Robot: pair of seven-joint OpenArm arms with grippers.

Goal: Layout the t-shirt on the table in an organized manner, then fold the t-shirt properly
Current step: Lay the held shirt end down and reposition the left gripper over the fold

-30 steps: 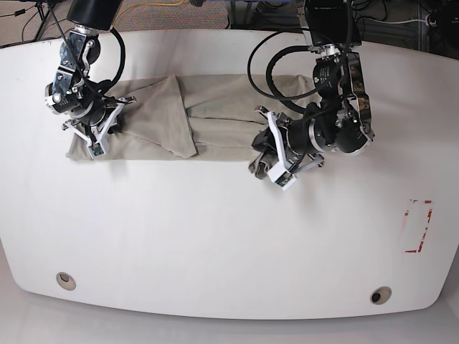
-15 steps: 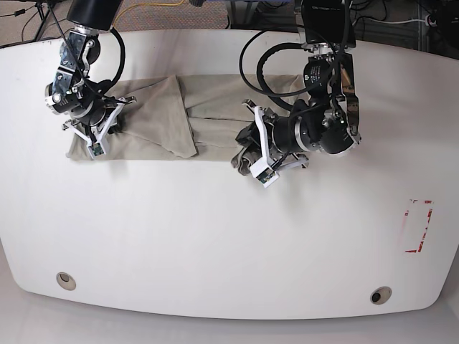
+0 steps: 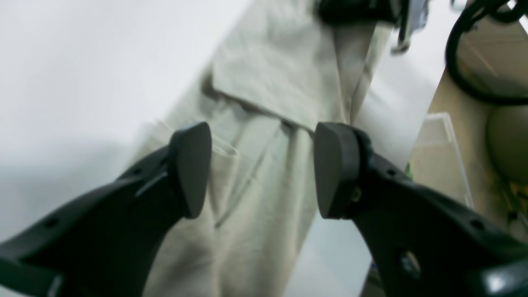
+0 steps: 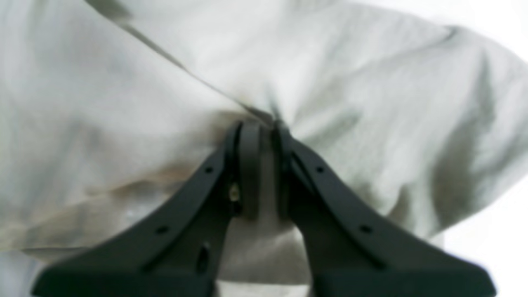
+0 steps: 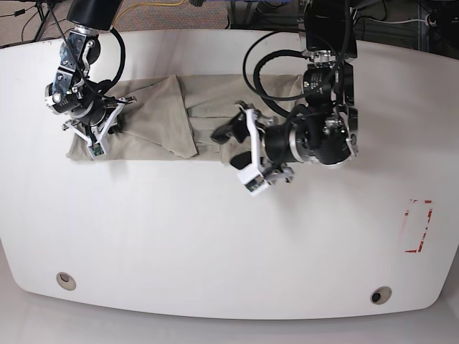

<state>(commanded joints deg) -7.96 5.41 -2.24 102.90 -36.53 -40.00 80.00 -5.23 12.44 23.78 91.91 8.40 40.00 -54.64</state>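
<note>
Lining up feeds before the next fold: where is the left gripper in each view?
Base: left gripper right of centre, over the t-shirt.
Left wrist: bottom foreground, jaws open above cloth.
Right wrist: not in it.
Shared landmark: the t-shirt's diagonal folded flap.

Beyond the far edge, black cables (image 5: 32,21) trailed over a brownish floor (image 5: 154,14), where a yellow cord (image 5: 166,6) also lay. A clear plastic container (image 3: 441,156) stood alongside in the left wrist view.
</note>
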